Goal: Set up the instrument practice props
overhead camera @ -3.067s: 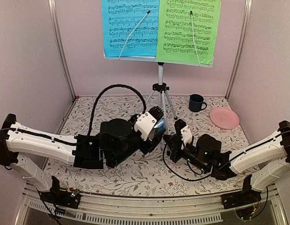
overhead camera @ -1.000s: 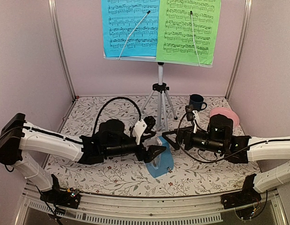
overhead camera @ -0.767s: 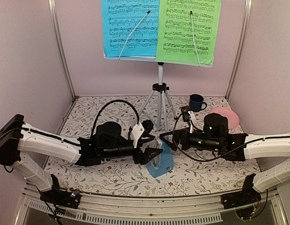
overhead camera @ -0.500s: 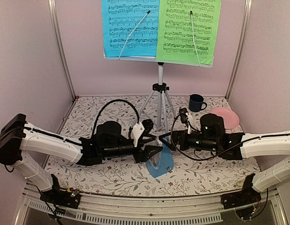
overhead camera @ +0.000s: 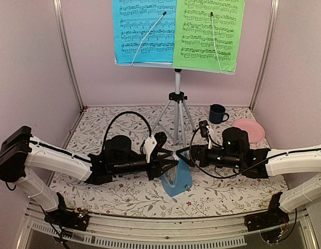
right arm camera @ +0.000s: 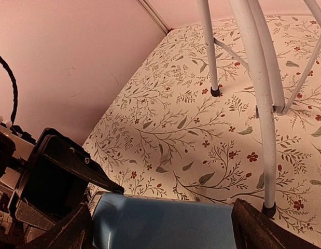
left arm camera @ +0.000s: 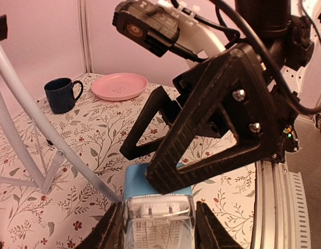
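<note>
The small blue metronome (overhead camera: 177, 179) stands on the flowered table just in front of the tripod. My left gripper (overhead camera: 169, 166) reaches it from the left. In the left wrist view its fingers (left arm camera: 111, 228) lie against both sides of the metronome (left arm camera: 157, 207), shut on it. My right gripper (overhead camera: 180, 156) comes in from the right with its jaws spread wide. The metronome's blue body (right arm camera: 160, 223) fills the gap of the right gripper (right arm camera: 163, 228), and one finger (left arm camera: 212, 119) rests at its top. Behind, the music stand (overhead camera: 177, 98) holds a blue sheet (overhead camera: 142, 28) and a green sheet (overhead camera: 207, 31).
A dark blue mug (overhead camera: 217, 113) and a pink plate (overhead camera: 248, 129) sit at the back right, behind my right arm. The silver tripod legs (right arm camera: 264, 104) stand close behind the metronome. Pink walls and metal posts close in the table on three sides.
My left jaws have narrowed onto the metronome's sides. The right gripper has opened wide over the metronome's top. The metronome has come down onto the table.
</note>
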### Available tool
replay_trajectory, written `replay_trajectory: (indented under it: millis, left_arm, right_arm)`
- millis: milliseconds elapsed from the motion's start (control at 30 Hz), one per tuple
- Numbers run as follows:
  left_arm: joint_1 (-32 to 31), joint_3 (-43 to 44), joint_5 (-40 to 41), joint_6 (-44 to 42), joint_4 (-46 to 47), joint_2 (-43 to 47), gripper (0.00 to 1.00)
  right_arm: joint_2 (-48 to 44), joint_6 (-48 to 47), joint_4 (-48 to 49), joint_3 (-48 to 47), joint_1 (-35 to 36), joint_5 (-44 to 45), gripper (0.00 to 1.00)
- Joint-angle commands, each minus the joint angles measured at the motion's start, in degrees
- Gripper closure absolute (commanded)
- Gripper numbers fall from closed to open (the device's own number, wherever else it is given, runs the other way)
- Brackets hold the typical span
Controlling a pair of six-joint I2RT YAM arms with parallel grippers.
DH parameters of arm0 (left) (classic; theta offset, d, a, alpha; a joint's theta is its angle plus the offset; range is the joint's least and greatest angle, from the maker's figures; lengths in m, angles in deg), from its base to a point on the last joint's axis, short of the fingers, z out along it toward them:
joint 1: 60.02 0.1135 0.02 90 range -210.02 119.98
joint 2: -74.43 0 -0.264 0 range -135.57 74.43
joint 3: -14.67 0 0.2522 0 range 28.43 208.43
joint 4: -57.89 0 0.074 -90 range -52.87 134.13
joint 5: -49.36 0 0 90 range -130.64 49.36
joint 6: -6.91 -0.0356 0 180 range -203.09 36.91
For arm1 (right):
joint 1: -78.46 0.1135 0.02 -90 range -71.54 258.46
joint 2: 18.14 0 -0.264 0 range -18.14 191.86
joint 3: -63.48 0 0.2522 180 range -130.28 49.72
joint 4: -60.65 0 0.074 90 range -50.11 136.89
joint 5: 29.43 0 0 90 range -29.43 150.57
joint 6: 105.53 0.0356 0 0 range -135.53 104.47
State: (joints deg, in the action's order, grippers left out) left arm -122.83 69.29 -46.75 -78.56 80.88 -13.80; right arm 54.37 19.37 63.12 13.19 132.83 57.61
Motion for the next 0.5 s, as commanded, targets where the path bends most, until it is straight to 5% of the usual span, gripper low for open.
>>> replay_trajectory:
  millis: [0,467]
  left_arm:
    - [0.8,-3.5,-1.8,-0.1,2.0,2.0,0.81]
    - [0.3,-5.0,-2.1,-2.6,5.4,3.7,0.89]
  right_arm:
    - [1.9,-0.3,-3.0,3.1,-0.3,2.8,0.07]
    - [4.7,-2.3,-4.4,6.1,-0.7,6.0,0.08]
